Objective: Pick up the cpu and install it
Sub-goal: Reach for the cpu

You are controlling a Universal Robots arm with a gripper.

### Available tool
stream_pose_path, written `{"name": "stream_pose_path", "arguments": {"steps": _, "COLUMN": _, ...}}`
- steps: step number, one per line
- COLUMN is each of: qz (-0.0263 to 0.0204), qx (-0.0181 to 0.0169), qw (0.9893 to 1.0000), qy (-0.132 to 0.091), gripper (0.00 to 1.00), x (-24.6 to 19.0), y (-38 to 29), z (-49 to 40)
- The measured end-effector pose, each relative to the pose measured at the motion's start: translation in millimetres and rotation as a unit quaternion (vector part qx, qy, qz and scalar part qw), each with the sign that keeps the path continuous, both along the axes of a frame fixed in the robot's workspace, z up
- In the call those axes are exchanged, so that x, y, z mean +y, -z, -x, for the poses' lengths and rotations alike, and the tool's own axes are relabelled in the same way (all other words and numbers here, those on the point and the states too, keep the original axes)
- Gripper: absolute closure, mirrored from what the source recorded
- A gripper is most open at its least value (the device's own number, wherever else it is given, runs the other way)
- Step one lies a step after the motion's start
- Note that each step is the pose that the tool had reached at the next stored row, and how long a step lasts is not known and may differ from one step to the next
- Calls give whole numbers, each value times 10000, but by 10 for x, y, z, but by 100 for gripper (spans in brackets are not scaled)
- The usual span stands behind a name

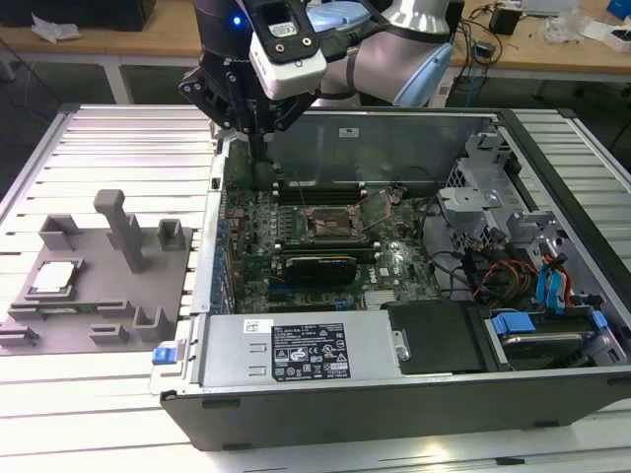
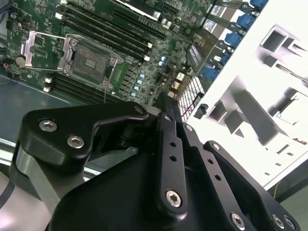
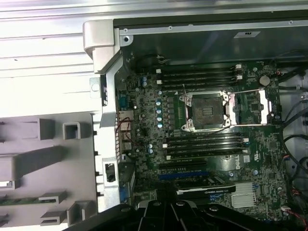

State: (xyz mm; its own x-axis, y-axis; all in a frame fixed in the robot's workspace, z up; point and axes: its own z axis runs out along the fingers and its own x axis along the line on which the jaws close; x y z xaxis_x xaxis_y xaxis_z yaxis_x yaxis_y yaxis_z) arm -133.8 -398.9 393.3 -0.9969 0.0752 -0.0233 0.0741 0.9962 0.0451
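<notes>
Exterior view: tool (image 1: 258, 150) clenched, empty, over the open computer case (image 1: 394, 394) by its rear wall. cpu (image 1: 54, 277) lies flat in the grey tray (image 1: 99, 340) on the surface (image 1: 89, 424), well apart. Socket (image 1: 333, 224) cover is flipped up.

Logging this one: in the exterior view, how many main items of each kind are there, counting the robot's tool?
Small square silvery cpu chip: 1
Grey plastic tray: 1
Open dark metal computer case: 1
Metal-framed socket with dark centre: 1
Black tool: 1
Total: 5
</notes>
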Motion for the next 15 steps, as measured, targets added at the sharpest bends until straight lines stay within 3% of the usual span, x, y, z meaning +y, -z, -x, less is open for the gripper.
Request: {"name": "stream_pose_path", "arguments": {"steps": 15, "qz": 0, "qx": -4, "qw": 10000, "qy": 1, "gripper": 89, "x": 1, "y": 1, "z": 263}}
